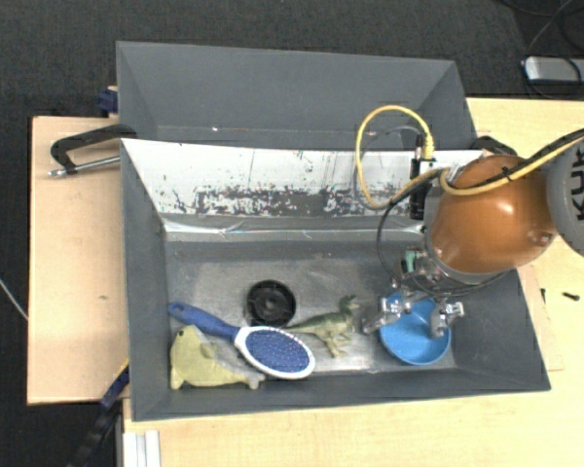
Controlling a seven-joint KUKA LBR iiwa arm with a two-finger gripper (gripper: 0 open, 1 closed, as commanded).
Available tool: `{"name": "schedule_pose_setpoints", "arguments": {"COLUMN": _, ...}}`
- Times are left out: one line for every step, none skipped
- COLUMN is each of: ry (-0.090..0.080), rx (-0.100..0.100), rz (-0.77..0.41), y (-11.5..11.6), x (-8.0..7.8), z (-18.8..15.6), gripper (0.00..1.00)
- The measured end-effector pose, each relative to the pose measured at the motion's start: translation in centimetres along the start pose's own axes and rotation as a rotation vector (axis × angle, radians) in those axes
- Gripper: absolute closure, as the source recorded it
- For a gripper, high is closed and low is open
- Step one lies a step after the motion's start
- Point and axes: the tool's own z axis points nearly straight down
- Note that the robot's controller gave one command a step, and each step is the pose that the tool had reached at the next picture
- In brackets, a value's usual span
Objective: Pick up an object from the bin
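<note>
Overhead view of the bin (142,290) with the pick under way but not completed. The gripper (420,311) is low in the bin's near right corner, directly over a blue bowl (415,344) that rests on the floor there. The bowl's far rim is hidden under the gripper's metal parts. Whether the gripper is parted or closed cannot be told, and nothing is visibly clamped in it, so no grasp can be claimed. The bowl sits flat on the floor, which suggests that closing on it and lifting are both left to do.

Other contents lie to the left along the near wall. A green dinosaur (333,327) stands just beside the bowl and is the nearest neighbour. Beyond it are a black disc (271,302), a blue brush (274,349) with an oval head, and a pale yellow toy animal, on which the brush partly lies.

Likely obstructions: the dinosaur's head is close to the gripper's left side and could be nudged. The bowl also sits near the right and near walls, leaving little room on those sides. The orange cover (482,227) on the wrist hides part of the corner.
</note>
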Motion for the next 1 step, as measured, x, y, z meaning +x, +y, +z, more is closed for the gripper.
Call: {"name": "schedule_pose_setpoints", "arguments": {"ry": -0.001, "rx": 0.003, "rz": -0.001, "y": -0.14, "x": -0.12, "z": -0.20, "gripper": 1.00}}
